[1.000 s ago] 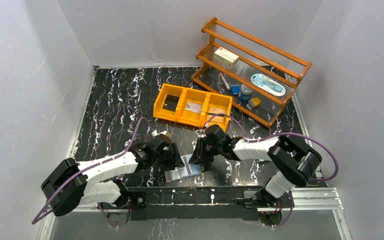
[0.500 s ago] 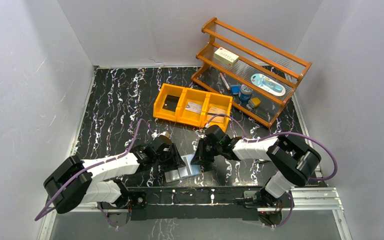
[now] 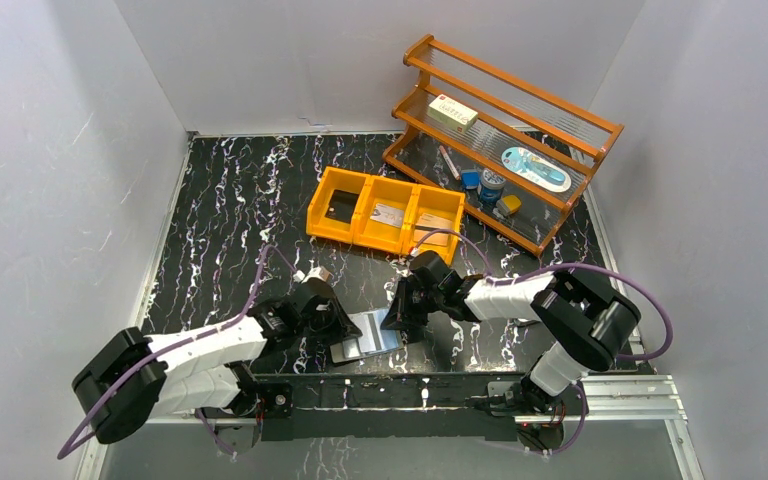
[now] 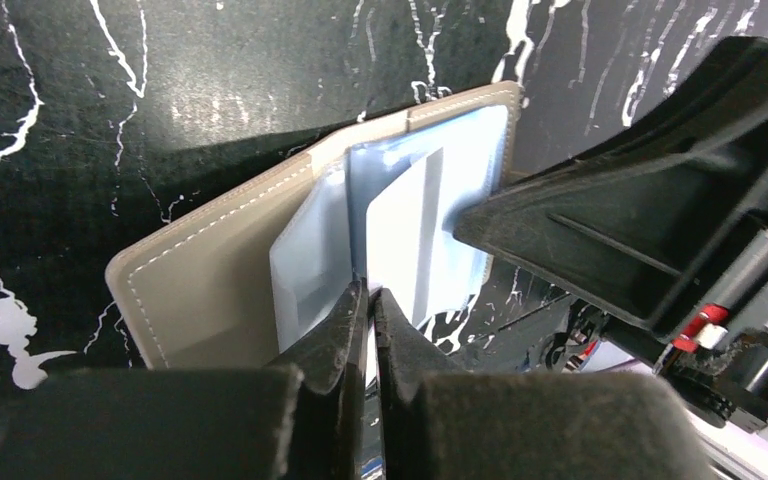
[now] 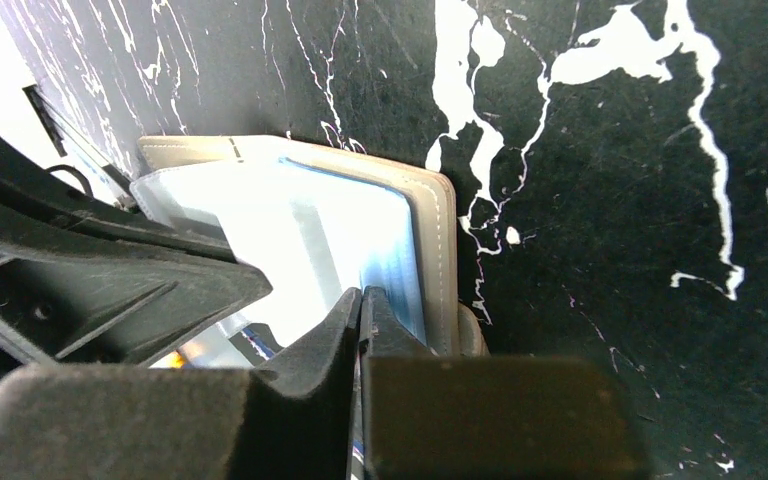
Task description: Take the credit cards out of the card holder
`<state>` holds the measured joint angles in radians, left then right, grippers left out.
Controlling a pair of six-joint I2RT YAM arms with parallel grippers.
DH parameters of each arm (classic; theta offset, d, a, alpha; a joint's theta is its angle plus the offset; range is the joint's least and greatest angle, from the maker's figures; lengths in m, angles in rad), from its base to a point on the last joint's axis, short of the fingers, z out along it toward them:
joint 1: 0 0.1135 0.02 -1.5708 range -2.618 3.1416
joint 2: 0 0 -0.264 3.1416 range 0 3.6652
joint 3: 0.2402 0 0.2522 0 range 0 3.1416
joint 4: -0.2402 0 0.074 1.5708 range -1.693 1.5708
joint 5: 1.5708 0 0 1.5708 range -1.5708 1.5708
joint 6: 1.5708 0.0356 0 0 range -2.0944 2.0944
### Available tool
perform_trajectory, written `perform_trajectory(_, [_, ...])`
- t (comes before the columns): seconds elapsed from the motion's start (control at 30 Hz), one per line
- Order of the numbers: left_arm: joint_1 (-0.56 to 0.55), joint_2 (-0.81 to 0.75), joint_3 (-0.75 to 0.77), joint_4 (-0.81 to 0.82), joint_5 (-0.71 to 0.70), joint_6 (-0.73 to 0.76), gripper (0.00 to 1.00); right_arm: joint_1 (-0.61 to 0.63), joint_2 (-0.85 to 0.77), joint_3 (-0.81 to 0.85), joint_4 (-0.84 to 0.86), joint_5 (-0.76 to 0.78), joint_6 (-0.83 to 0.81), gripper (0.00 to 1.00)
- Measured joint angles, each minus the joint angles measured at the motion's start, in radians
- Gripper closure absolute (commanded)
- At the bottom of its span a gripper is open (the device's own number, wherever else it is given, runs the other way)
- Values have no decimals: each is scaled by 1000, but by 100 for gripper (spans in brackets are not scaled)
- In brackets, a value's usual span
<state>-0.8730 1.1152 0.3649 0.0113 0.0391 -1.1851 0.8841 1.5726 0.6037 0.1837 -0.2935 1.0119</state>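
Note:
The card holder (image 3: pixel 365 337) lies open on the table near the front edge, grey cover (image 4: pixel 210 290) down and pale blue slotted lining up. A pale silvery credit card (image 4: pixel 410 230) sticks out of a slot. My left gripper (image 3: pixel 343 325) is at the holder's left side, shut (image 4: pixel 370 292) on that card's near edge. My right gripper (image 3: pixel 397 322) is at the right side, shut (image 5: pixel 362 295) on the edge of the lining beside the cover (image 5: pixel 442 230). Other cards lie in the orange bin: a black one (image 3: pixel 340 210), a silvery one (image 3: pixel 387 213) and a tan one (image 3: pixel 432 222).
The orange three-compartment bin (image 3: pixel 357 236) stands behind the holder at mid-table. A wooden rack (image 3: pixel 560 125) at the back right holds a cream box (image 3: pixel 454 112) and small items. White walls close in on three sides. The two grippers face each other a few centimetres apart.
Both grippers have closed from partly open. The left arm has turned a little at the holder's left side. The right arm has barely moved.

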Motion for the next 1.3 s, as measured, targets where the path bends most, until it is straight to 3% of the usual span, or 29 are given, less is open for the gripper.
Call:
perform_trajectory(0.43, [-1,-87,44,-156,-75,40,100,8,-31,-5,-27,60,10,92])
perform_trajectory(0.6, [-1,-149,100,-274,-145,89,100,8,-44,-3,-48,77,8,79])
perform_trajectory(0.7, [-1,-177,121,-316,-173,119,100,8,-63,10,-90,97,-6,63])
perform_trajectory(0.73, [-1,-181,129,-328,-179,130,100,8,-70,17,-108,108,-12,62])
perform_trajectory(0.93, [-1,-182,158,-360,-194,176,100,7,-130,90,-254,186,-75,64])
perform_trajectory(1.1, [-1,-182,163,-360,-197,203,100,10,-168,105,-238,157,-101,69])
perform_trajectory(1.3, [-1,-180,172,-356,-193,226,100,60,-30,138,-195,109,-101,71])
